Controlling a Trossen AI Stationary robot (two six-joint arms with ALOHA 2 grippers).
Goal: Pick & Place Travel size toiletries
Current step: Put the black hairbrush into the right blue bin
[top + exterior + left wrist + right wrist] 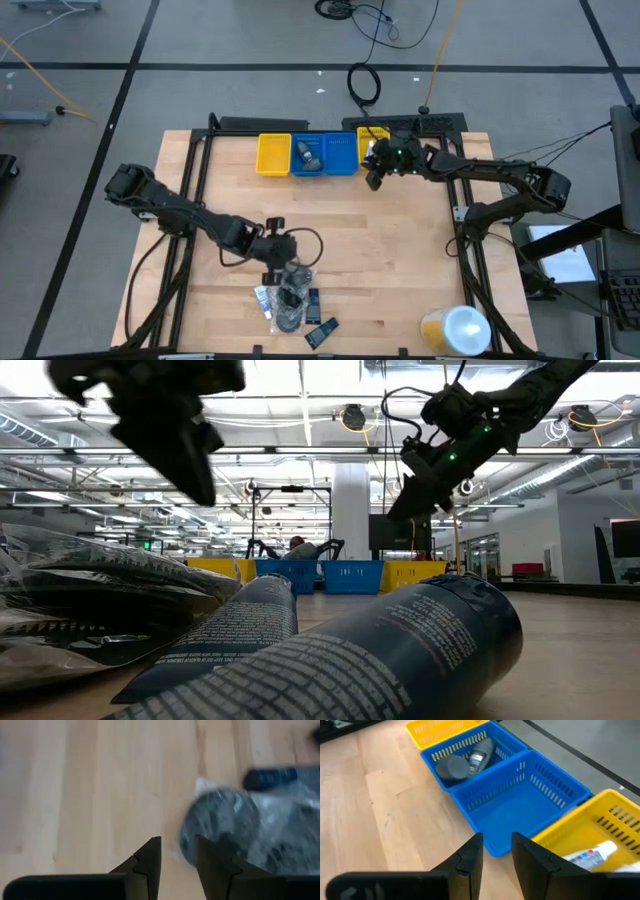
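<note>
Several travel size toiletries lie in a heap (290, 300) near the table's front edge: a white-and-blue tube (263, 297), a clear packet of round black pieces (220, 825), and two dark tubes. My left gripper (275, 262) hangs just above the heap's far side, pointing steeply down, open by a narrow gap with nothing in it (177, 865). My right gripper (376, 175) hovers at the far edge beside the bins, also narrowly open and holding nothing (497, 855). One blue bin (465, 757) holds dark grey bottles; the far-right yellow bin (600, 835) holds a white tube (590, 855).
Four bins stand in a row at the far edge: yellow (273, 155), blue (307, 155), blue (342, 153), yellow (372, 138). The second blue bin (520, 800) has nothing in it. A large yellow container with a white lid (455, 330) lies at the front right. Bare wood lies between the heap and the bins.
</note>
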